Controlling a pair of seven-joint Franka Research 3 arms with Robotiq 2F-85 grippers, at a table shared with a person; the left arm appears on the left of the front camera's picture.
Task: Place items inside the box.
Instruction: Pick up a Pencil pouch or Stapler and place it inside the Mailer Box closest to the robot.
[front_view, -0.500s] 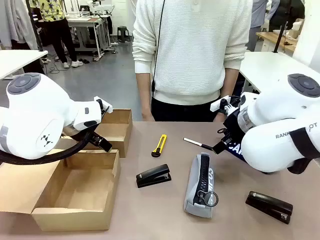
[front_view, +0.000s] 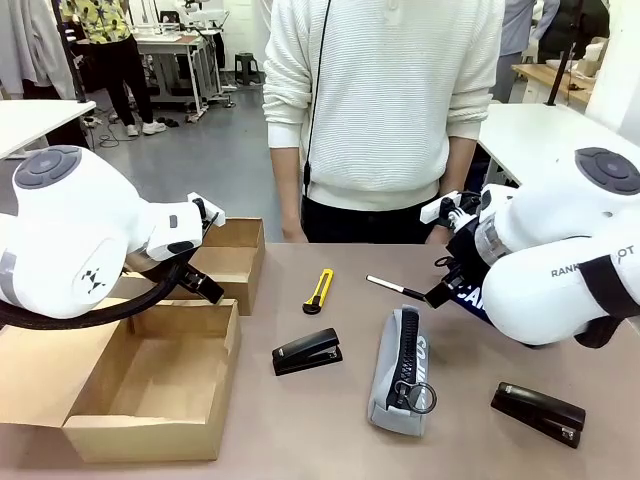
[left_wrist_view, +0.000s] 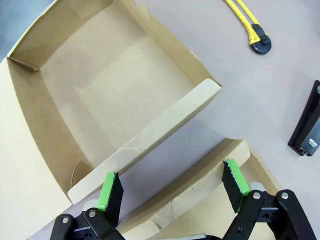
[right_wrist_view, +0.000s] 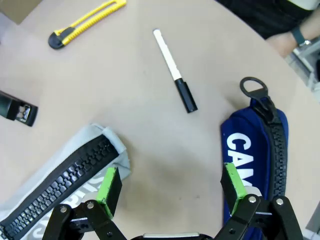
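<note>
A grey zip pencil pouch (front_view: 405, 370) lies mid-table with its ring pull toward me. One black stapler (front_view: 307, 351) sits left of it, another (front_view: 537, 411) at front right. A yellow utility knife (front_view: 318, 290) and a black-and-white pen (front_view: 395, 288) lie farther back. The open cardboard box (front_view: 150, 370) stands at the left. My left gripper (left_wrist_view: 172, 185) hangs open over the box walls (left_wrist_view: 110, 95). My right gripper (right_wrist_view: 171, 182) is open over bare table between the grey pouch (right_wrist_view: 65, 180) and a blue pouch (right_wrist_view: 257, 145), short of the pen (right_wrist_view: 175, 70).
A second open cardboard tray (front_view: 225, 255) stands behind the box. The blue "CAMPUS" pouch (front_view: 465, 295) is mostly hidden behind my right arm. A person in a white sweater (front_view: 385, 110) stands at the far edge, one wrist (right_wrist_view: 295, 37) near the blue pouch.
</note>
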